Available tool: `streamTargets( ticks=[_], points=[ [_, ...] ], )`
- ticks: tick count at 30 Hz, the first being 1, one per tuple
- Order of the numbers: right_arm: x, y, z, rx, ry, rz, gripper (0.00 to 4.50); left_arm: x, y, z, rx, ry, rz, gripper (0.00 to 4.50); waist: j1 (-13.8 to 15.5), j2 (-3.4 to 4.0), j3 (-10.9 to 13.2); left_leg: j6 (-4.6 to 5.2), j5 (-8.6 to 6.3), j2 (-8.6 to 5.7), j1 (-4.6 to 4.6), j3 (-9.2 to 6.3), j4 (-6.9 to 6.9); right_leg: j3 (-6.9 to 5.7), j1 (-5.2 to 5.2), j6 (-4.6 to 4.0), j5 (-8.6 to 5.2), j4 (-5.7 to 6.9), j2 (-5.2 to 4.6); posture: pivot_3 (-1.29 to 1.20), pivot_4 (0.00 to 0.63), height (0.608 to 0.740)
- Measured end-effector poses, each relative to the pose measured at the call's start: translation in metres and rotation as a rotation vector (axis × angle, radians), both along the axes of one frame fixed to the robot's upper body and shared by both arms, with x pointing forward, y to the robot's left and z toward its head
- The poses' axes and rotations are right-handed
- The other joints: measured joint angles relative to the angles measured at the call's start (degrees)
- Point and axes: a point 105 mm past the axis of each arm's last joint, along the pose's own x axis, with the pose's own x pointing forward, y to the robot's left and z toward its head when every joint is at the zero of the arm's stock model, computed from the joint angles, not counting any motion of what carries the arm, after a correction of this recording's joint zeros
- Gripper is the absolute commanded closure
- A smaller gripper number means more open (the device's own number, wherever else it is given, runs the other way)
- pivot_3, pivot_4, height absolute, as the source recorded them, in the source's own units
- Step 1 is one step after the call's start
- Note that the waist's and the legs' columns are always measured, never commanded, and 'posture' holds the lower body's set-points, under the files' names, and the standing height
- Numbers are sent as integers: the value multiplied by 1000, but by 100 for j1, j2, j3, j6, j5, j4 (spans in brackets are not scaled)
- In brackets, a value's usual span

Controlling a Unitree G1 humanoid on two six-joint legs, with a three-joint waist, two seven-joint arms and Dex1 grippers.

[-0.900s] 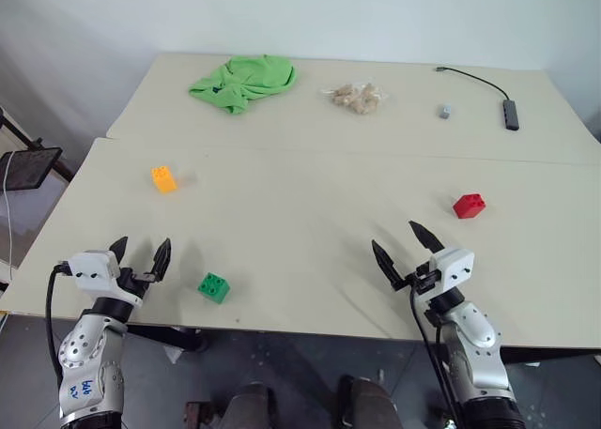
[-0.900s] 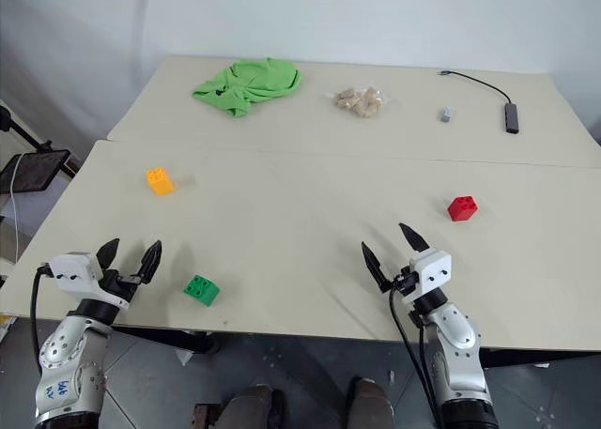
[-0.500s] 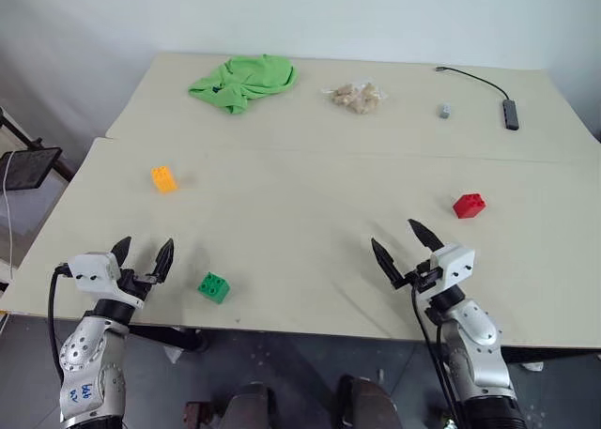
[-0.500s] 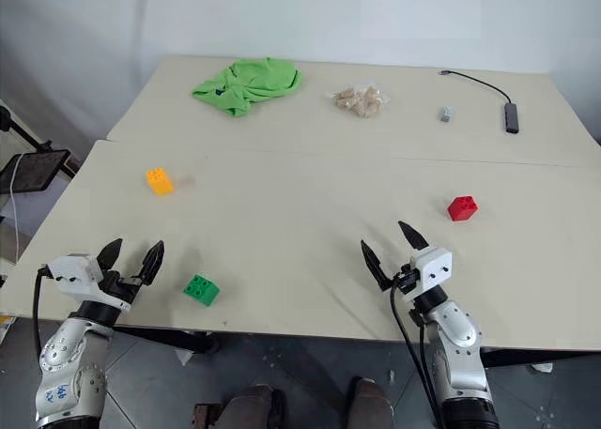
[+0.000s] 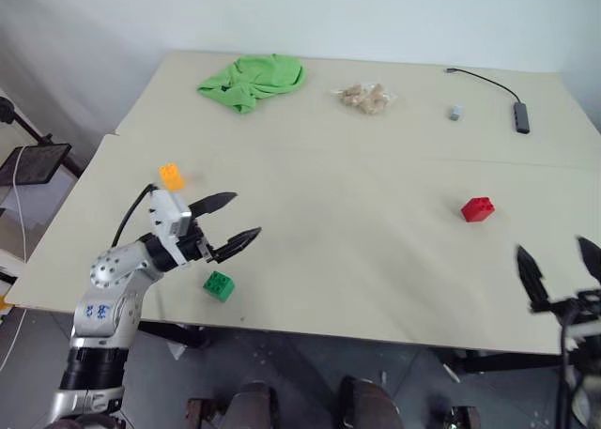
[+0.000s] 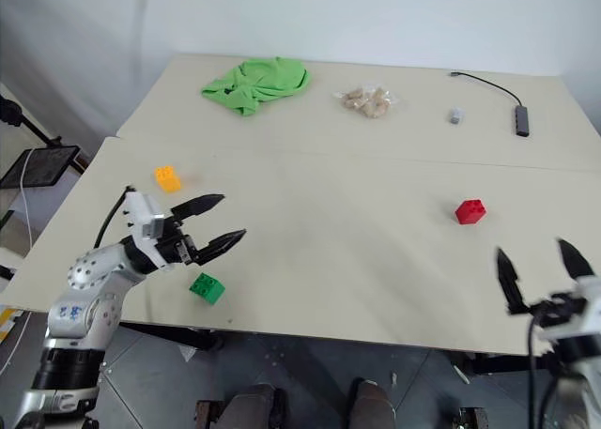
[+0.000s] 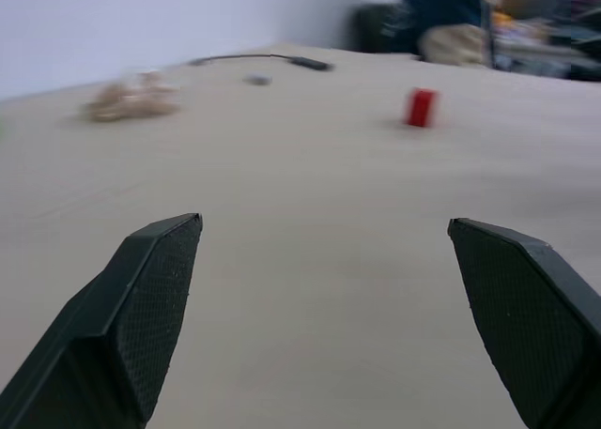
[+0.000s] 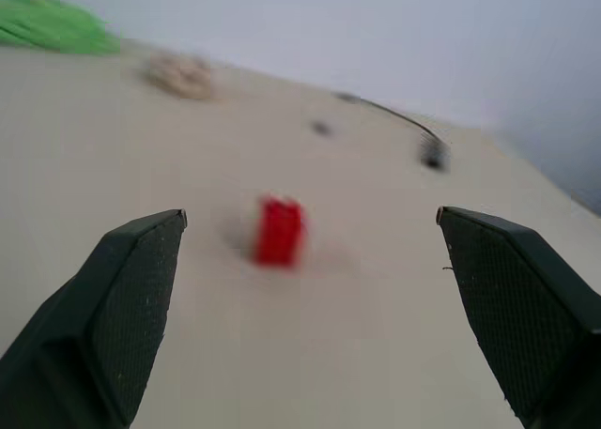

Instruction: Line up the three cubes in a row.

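Note:
Three cubes lie apart on the near table. The orange-yellow cube [image 5: 171, 176] sits at the left, the green cube [image 5: 218, 284] near the front edge, and the red cube [image 5: 477, 208] at the right. My left gripper [image 5: 238, 218] hovers open over the table, just above and behind the green cube, pointing right. Out at the front right, over the table, my right gripper [image 5: 558, 264] stands open and empty. The red cube [image 8: 279, 230] shows ahead of it in the right wrist view and as a small red shape [image 7: 422, 107] far off in the left wrist view.
On the far table lie a green cloth [image 5: 254, 79], a bag of beige pieces [image 5: 366, 97], a tiny grey block [image 5: 454, 114] and a black cable with an adapter [image 5: 522, 115]. A seam [image 5: 310, 149] divides the two tables. A dark stand [image 5: 28, 162] is beyond the left edge.
My left gripper has swung up and in over the table, turning to point right above the green cube. My right gripper has drawn off to the right, still over the table. The cubes have not moved.

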Motion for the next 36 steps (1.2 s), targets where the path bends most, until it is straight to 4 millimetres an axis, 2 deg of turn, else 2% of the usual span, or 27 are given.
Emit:
streamTargets(
  ticks=[2,4,8,13,18,23,27,33,35,36],
  points=[
    [-5,-8,-12,12,59,-39,0,-3,-8,0,20,7,-62,27,-92,2,1,0,0,4,12,16,-3,20,0,-1,-1,3,4,0,150,740],
    [2,-11,-13,30,85,-52,0,-4,-16,2,29,8,-112,27,-146,3,2,1,-1,6,31,40,-3,45,0,-2,-1,7,6,0,150,740],
    [48,5,9,37,114,68,0,-4,-20,0,34,18,-141,27,-220,3,2,5,-3,14,62,78,-7,94,2,-3,0,14,16,0,150,740],
    [114,30,32,83,156,191,0,-2,-22,-3,47,29,-137,27,-218,1,3,3,-4,23,53,84,-8,97,-11,-6,2,15,25,0,150,740],
    [163,35,17,90,261,185,0,-1,-20,-6,66,33,-115,27,-92,2,4,5,-4,20,-22,89,14,97,-73,-1,6,19,26,0,150,740],
    [183,39,7,117,317,201,0,0,-17,-5,63,25,-89,27,-89,2,4,5,-4,20,-25,89,13,95,-72,5,9,15,26,0,150,740],
    [193,37,1,127,322,194,905,-1,-17,-1,60,5,-75,0,-113,2,4,5,-4,20,-24,90,12,96,-72,5,9,16,26,0,150,740],
    [196,47,-2,98,344,271,2975,0,-12,-4,67,13,-49,0,-122,2,4,5,-4,21,-23,91,12,96,-72,5,9,16,28,0,150,740],
    [196,51,-1,86,343,307,3004,0,-11,-3,69,12,-44,0,-122,2,4,5,-4,22,-23,91,13,97,-72,5,9,17,28,0,150,740],
    [195,61,0,60,351,387,3004,-1,-9,-5,73,15,-37,0,-124,2,4,5,-4,22,-23,92,12,97,-72,5,9,15,28,0,150,740]
  ],
)
